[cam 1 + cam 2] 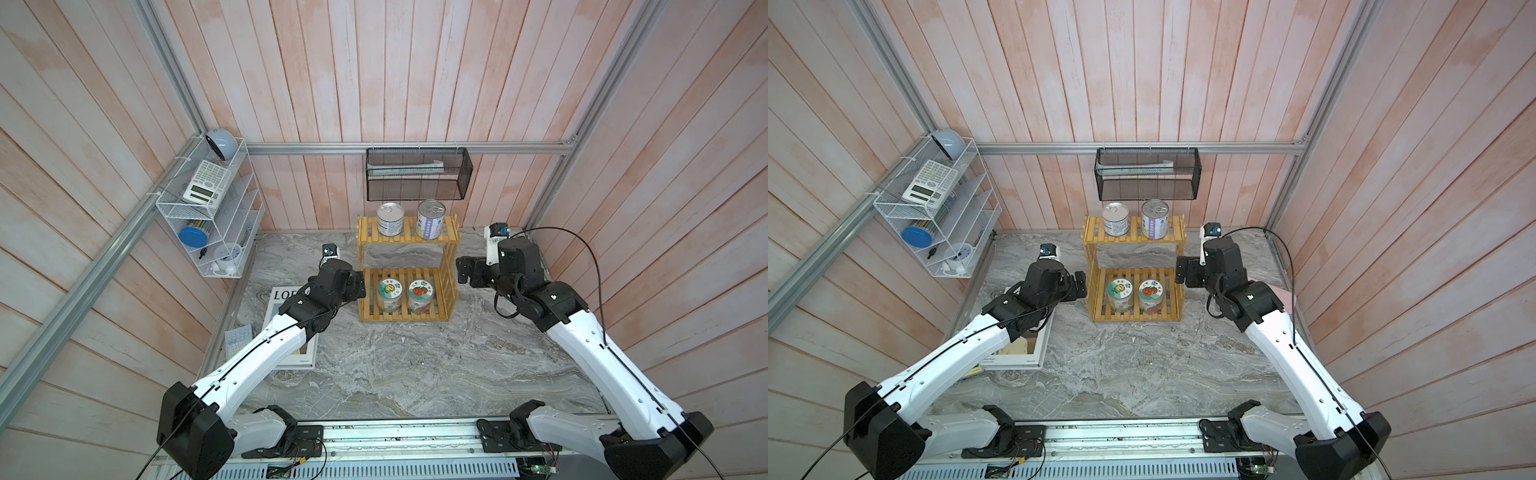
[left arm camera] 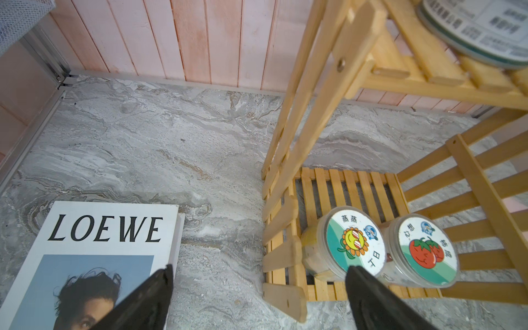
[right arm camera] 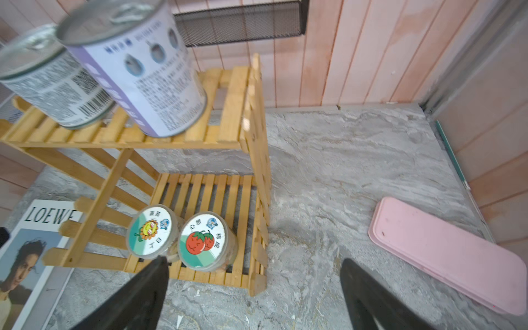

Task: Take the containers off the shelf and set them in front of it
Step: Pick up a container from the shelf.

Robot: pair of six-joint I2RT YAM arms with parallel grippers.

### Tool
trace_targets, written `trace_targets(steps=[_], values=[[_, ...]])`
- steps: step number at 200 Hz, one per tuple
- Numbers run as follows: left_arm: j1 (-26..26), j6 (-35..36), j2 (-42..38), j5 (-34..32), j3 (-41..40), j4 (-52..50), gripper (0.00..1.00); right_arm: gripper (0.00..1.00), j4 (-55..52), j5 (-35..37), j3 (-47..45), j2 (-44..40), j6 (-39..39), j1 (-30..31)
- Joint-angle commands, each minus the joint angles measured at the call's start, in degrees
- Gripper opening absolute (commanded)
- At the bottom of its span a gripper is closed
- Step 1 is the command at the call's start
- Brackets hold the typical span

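Observation:
The shelf (image 1: 452, 266), a small two-tier rack of yellow slats, stands at the back of the marble table. On its top tier are a white-blue tin (image 1: 390, 219) and a purple-white tin (image 1: 430, 220). The lower tier holds two glass jars, one with a sunflower lid (image 1: 389, 290) and one with a tomato lid (image 1: 421, 291). My left gripper (image 1: 360, 285) hangs open just left of the lower tier, beside the shelf's side slats (image 2: 281, 251). Level with the gap between the tiers, my right gripper (image 1: 462, 270) is open just right of the shelf. Neither holds anything.
A LOEWE magazine (image 1: 283, 297) lies under my left arm. A pink tray (image 3: 445, 257) lies right of the shelf near the wall. A black mesh basket (image 1: 417, 174) hangs above the shelf, and a white wire rack (image 1: 208, 216) is on the left wall.

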Motion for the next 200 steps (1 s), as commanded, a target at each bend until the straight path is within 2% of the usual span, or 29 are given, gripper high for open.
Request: trace_targets(steps=[1, 22, 66, 135, 200], values=[[2.29, 0.85, -2.05, 9.31, -2.34, 5.65, 1.00, 0.98, 0.12, -7.52, 4.80, 3.08, -5.16, -0.18], [3.58, 2.45, -2.25, 14.37, -2.73, 6.67, 1.00, 0.98, 1.80, -11.75, 7.73, 5.97, -6.29, -0.25], [3.93, 4.17, -1.19, 19.09, -2.82, 7.00, 1.00, 0.98, 6.00, -18.02, 12.56, 11.79, -7.61, -1.20], [4.68, 3.91, -0.32, 22.37, -4.05, 9.18, 1.00, 0.98, 7.57, -18.64, 20.11, 19.14, -9.72, -1.31], [5.17, 3.90, 0.53, 22.81, -4.07, 9.64, 1.00, 0.98, 9.76, -17.96, 23.21, 24.16, -11.31, -1.46]])
